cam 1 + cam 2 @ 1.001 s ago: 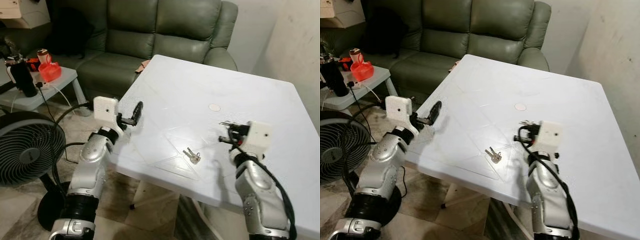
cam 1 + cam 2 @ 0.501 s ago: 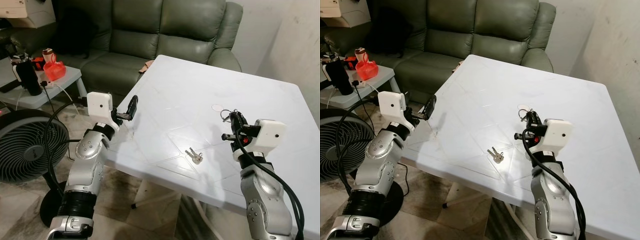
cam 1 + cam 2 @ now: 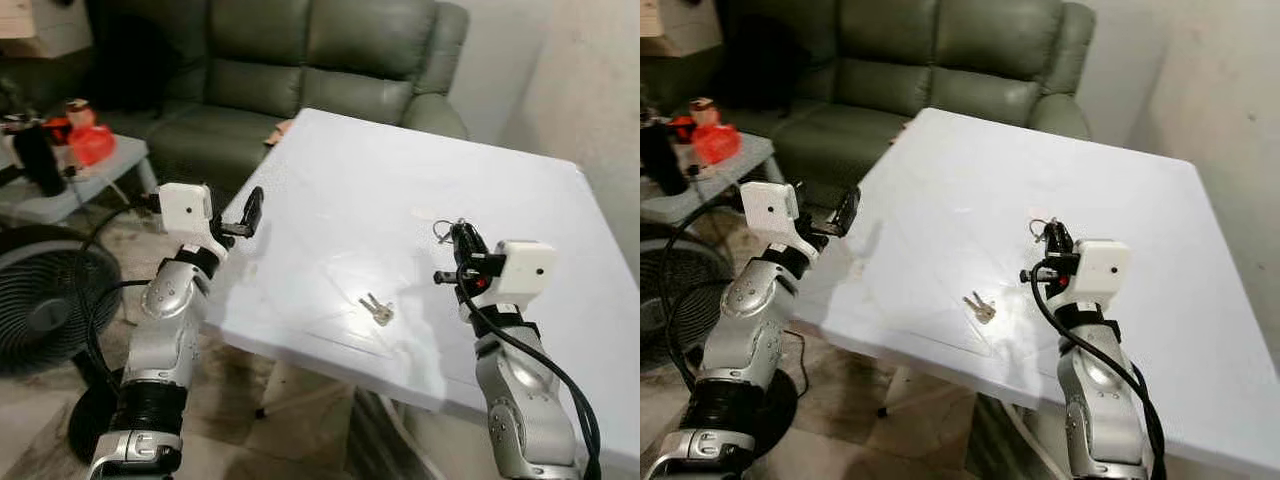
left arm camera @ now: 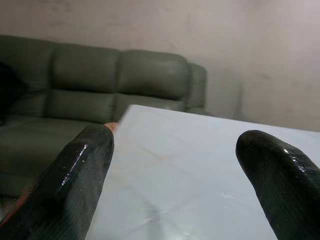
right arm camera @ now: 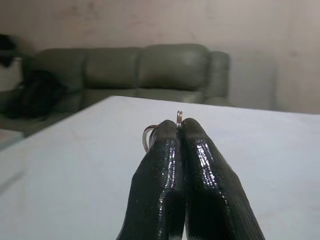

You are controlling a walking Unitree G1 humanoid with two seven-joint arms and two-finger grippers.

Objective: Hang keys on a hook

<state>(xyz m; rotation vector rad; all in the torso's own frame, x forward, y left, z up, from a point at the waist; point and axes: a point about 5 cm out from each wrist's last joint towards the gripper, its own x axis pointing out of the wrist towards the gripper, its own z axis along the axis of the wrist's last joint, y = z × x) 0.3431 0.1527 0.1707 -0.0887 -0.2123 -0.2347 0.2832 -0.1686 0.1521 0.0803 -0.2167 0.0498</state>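
Right gripper [image 3: 459, 240], jaws clamped on a key ring [image 5: 178, 116], hovers over the white surface [image 3: 380, 180] right of the keys [image 3: 378, 309]; left gripper [image 3: 252, 208]'s jaws apart.

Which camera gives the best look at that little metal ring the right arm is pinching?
The right wrist view: the ring pokes out right between the shut fingers, close up. Both eye views show it small above the right gripper.
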